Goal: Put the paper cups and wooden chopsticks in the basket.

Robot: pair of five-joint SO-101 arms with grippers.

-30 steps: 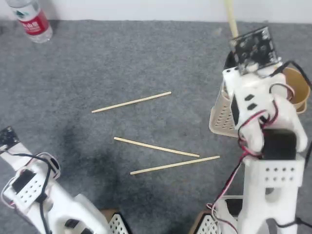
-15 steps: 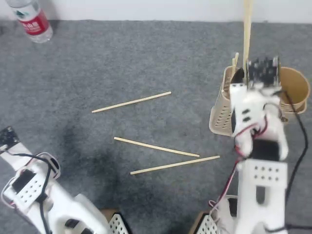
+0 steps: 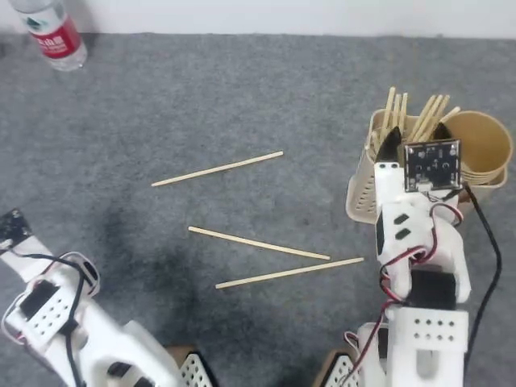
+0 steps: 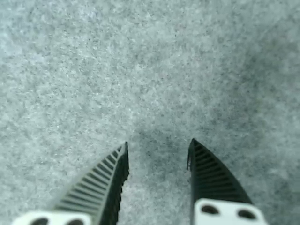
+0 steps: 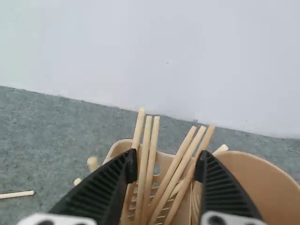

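Observation:
A beige basket [image 3: 360, 192] stands at the right, with a bundle of wooden chopsticks [image 3: 413, 115] upright in it and stacked paper cups [image 3: 481, 145] at its right side. My right gripper [image 3: 407, 150] hangs open just above the basket. In the right wrist view the right gripper [image 5: 166, 157] straddles several standing chopsticks [image 5: 149, 150] without pinching them, next to a paper cup [image 5: 255, 180]. Three chopsticks lie on the carpet: one far [image 3: 218, 168], one in the middle [image 3: 258, 243], one near [image 3: 289, 272]. My left gripper [image 4: 158, 145] is open over bare carpet.
A water bottle [image 3: 53, 34] stands at the far left corner. The left arm [image 3: 56, 310] sits at the near left edge. Grey carpet [image 3: 201, 97] covers the table and a white wall [image 5: 187, 56] rises behind the basket.
The right gripper brought a chopstick upright over the basket, lowered it and let go; it now stands among the others. The right arm moved down. The left arm stayed still.

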